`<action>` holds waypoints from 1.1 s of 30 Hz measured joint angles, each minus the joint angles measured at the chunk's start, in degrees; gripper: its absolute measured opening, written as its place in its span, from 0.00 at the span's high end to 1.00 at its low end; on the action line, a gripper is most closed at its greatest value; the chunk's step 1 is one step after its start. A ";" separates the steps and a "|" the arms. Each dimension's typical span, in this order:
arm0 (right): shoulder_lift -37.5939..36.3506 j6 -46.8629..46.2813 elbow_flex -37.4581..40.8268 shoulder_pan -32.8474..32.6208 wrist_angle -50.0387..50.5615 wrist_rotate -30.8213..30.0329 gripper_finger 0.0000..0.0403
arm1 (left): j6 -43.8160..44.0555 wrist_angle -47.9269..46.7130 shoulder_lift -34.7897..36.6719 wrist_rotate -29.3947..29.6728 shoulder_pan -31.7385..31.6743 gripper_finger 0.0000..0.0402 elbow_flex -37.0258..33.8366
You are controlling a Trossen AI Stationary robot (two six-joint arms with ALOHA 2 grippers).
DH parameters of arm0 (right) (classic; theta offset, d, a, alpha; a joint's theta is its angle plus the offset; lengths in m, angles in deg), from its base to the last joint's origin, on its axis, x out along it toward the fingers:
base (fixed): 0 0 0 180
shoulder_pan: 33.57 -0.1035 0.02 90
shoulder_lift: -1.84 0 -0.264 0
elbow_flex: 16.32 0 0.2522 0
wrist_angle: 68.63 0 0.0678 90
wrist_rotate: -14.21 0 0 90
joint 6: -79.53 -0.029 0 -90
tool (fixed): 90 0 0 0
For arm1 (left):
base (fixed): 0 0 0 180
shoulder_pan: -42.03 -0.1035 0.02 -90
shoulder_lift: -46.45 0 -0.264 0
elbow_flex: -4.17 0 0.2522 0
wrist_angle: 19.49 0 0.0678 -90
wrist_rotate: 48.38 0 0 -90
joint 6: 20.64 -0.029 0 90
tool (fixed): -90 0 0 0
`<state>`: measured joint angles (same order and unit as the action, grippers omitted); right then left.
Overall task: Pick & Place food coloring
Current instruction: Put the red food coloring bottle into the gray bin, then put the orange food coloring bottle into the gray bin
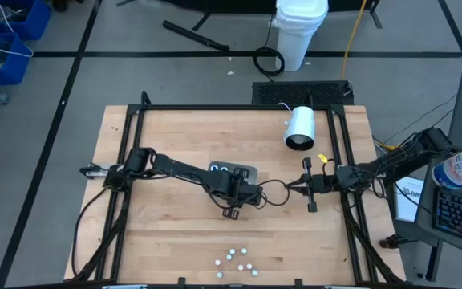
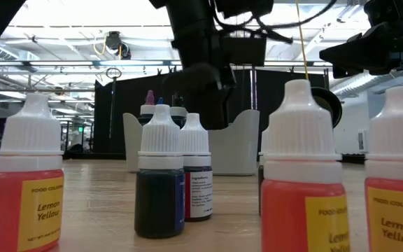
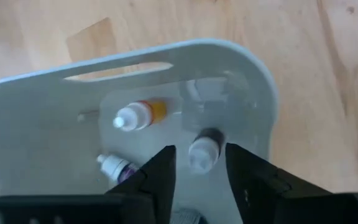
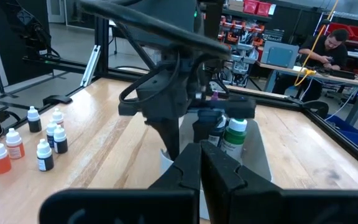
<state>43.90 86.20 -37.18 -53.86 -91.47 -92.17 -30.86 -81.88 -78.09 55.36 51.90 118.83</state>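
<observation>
Food coloring bottle (image 3: 204, 151) stands in tray (image 3: 241, 68), counter centre; left end effector (image 3: 199, 169) parted around it, not gripping (right end effector (image 4: 202, 163) closed, idle at 3 o'clock). Lift straight, clear neighbours

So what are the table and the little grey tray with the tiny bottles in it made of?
The pale wooden table looks like butcher-block wood: narrow planks and grain lines show, with a dull finish. The grey rectangular tray seems to be smooth moulded plastic, with rounded corners, a cut-out handle slot and a soft sheen. The small white-capped bottles in it look plastic too.
</observation>
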 joint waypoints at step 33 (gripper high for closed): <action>0.02 -0.99 0.00 0.00 -0.03 -0.11 1.00 | 30.45 23.50 34.13 9.65 39.81 0.98 -32.38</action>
<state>43.93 85.22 -37.18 -53.86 -91.50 -92.28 -0.42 -58.37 -43.96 65.01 91.71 86.45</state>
